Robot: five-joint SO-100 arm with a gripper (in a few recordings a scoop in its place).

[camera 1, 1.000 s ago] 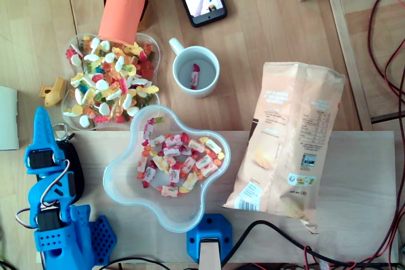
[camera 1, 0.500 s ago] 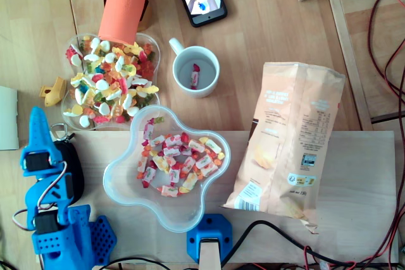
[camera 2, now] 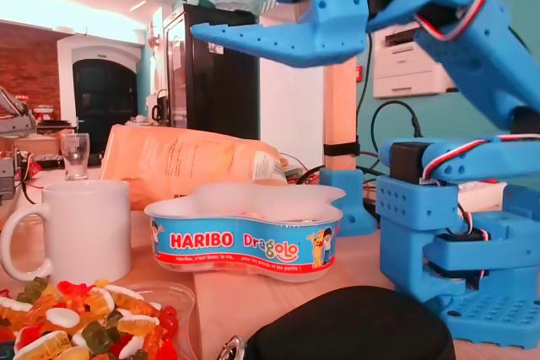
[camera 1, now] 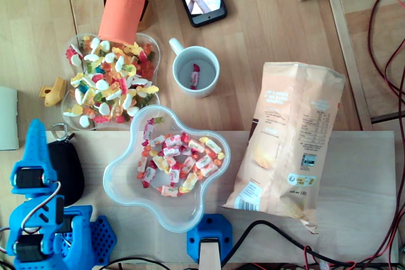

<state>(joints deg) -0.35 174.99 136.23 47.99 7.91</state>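
Gripper [camera 2: 196, 11] empty with jaws moderately parted, raised at the bench's [camera 1: 354, 175] left edge in the overhead view, long axis pointing up-picture, black pouch [camera 1: 64, 167] just right of it, candy tub [camera 1: 120, 178] further right.

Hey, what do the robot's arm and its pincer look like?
The arm is bright blue printed plastic in blocky segments. Black servo motors sit at the joints, and thin red, white and black wires loop between them. Its pincer has two long blue fingers that taper to points.
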